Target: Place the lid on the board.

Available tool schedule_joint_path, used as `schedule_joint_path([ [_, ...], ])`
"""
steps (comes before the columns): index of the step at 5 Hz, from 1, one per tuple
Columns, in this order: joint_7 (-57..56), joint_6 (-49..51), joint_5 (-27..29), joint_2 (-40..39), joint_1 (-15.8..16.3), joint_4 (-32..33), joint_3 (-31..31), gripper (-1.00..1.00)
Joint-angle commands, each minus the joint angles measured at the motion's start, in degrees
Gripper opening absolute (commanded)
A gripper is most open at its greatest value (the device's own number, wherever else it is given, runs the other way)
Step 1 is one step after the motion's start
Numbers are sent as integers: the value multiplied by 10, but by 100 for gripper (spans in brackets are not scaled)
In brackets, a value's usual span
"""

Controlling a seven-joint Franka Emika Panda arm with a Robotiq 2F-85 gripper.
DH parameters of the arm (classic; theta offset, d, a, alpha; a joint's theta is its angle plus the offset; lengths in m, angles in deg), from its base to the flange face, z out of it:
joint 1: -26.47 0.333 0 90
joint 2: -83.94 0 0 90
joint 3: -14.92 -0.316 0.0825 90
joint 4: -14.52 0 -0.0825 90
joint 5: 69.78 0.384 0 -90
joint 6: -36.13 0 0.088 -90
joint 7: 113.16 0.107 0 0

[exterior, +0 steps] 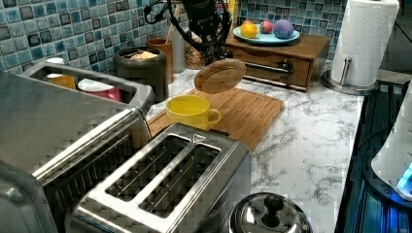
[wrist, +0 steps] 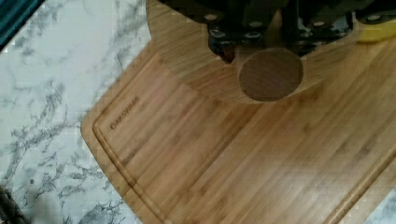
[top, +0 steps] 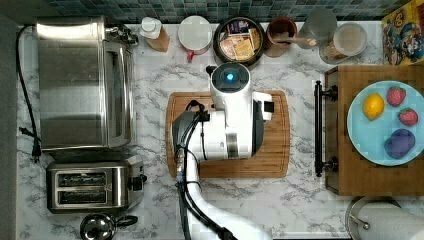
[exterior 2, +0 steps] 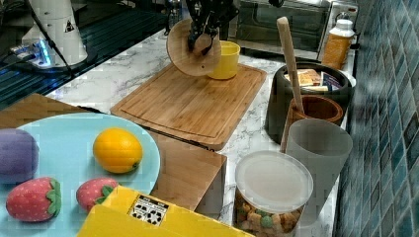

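The gripper point(exterior 2: 201, 39) has its fingers clamped on the knob of the wooden lid point(exterior 2: 185, 52) — tilted, held above the bamboo cutting board point(exterior 2: 188, 106), yellow cup point(exterior: 190, 111) at the left view's seven o'clock.

The board point(wrist: 243, 158) bears a branded mark (letters too blurred to read).

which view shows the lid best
The left view: the lid hangs tilted, clear above the board. The right view shows its face behind the end effector; the wrist view shows its knob side.
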Motion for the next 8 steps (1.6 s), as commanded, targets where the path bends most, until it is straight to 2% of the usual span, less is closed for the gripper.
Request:
schedule_joint_path([
  [1, 100, -90, -66, 148, -5, 92, 10, -100],
  [3, 171, -206, -136, 158, -16, 159, 16, -100],
  [4, 265, -242, -236, 145, -19, 174, 6, -100],
  [6, 364, -261, -335, 111, -17, 175, 9, -100],
  [7, 403, -265, -370, 94, -18, 173, 11, -100],
  [8, 404, -252, -360, 78, -19, 164, 16, -100],
])
